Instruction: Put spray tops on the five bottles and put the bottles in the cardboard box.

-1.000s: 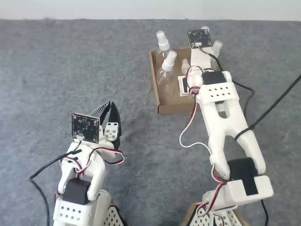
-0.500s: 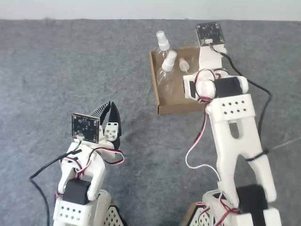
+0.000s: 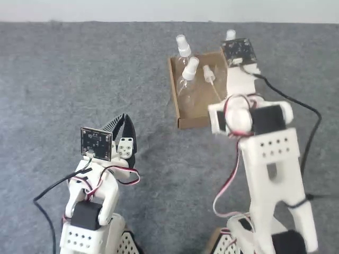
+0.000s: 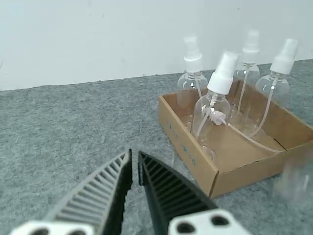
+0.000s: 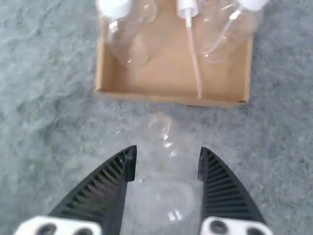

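A cardboard box (image 3: 180,117) sits on the grey carpet (image 3: 79,69). It holds a clear spray-topped bottle (image 3: 189,71) and a loose spray top (image 3: 207,73). Another capped bottle (image 3: 183,45) stands at its far edge. The right arm (image 3: 267,153) overhangs its right side, well apart from the left arm (image 3: 95,185).

Capped clear bottles (image 4: 211,110) stand in the cardboard box (image 4: 188,147); one uncapped bottle (image 5: 164,147), held in the air by the right gripper, just outside.
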`<state>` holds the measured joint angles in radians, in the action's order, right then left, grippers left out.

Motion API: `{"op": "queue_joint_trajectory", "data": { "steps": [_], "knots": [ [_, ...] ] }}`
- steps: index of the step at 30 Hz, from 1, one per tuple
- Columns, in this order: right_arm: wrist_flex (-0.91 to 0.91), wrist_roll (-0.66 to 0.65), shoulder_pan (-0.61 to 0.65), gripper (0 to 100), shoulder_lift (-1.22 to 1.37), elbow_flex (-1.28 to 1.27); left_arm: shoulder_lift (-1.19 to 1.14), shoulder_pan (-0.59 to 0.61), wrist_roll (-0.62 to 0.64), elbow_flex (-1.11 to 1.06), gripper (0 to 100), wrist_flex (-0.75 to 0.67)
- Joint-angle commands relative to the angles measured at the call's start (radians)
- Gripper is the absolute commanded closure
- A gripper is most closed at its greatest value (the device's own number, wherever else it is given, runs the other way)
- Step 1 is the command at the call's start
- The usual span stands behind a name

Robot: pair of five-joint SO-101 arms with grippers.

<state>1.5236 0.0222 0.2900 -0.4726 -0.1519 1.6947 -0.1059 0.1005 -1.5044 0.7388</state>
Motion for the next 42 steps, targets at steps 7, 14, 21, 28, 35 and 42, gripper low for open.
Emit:
{"op": "queue_joint_trajectory", "data": {
  "steps": [7, 14, 21, 28, 35, 42],
  "knots": [
    [0.145, -0.037, 0.044, 85.1, -0.166, 0.025, 0.014, -0.006, -0.011, 0.008, 99, -0.021],
    [-0.077, -0.038, 0.050, 84.7, -0.176, -0.273, 0.014, -0.005, -0.011, 0.008, 99, -0.021],
    [-0.326, -0.147, 0.045, 84.6, -0.163, -0.379, 0.014, 0.002, -0.011, 0.008, 99, -0.021],
    [-0.596, -0.210, 0.001, 84.6, -0.065, -0.373, 0.014, 0.003, -0.011, 0.007, 99, -0.021],
    [-0.607, -0.270, -0.012, 80.9, 0.260, -0.218, 0.014, -0.005, -0.012, -0.002, 99, -0.026],
    [-0.607, -0.267, -0.013, 78.9, 0.449, -0.069, 0.014, -0.006, -0.012, -0.002, 99, -0.026]
  ]
}}
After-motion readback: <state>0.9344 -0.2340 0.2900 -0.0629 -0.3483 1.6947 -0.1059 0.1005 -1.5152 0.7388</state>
